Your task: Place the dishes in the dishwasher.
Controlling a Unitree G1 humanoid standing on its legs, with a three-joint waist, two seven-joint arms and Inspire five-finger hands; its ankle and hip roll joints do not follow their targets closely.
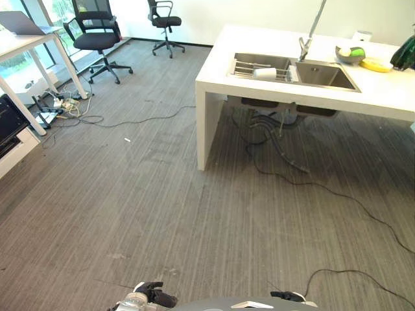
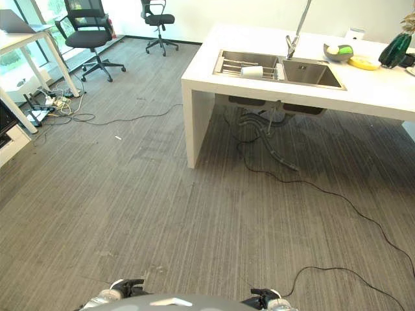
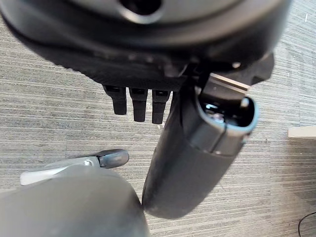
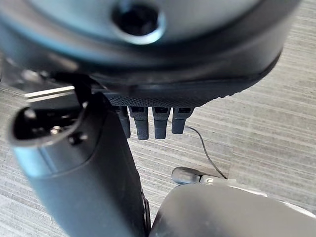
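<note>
Left eye view: white cup (image 1: 264, 73) lying in sink (image 1: 324, 76).

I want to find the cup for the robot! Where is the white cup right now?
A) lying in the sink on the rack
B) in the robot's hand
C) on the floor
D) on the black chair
A: the white cup lies on its side on the wire rack in the left basin of the sink, set in the white counter.
</note>
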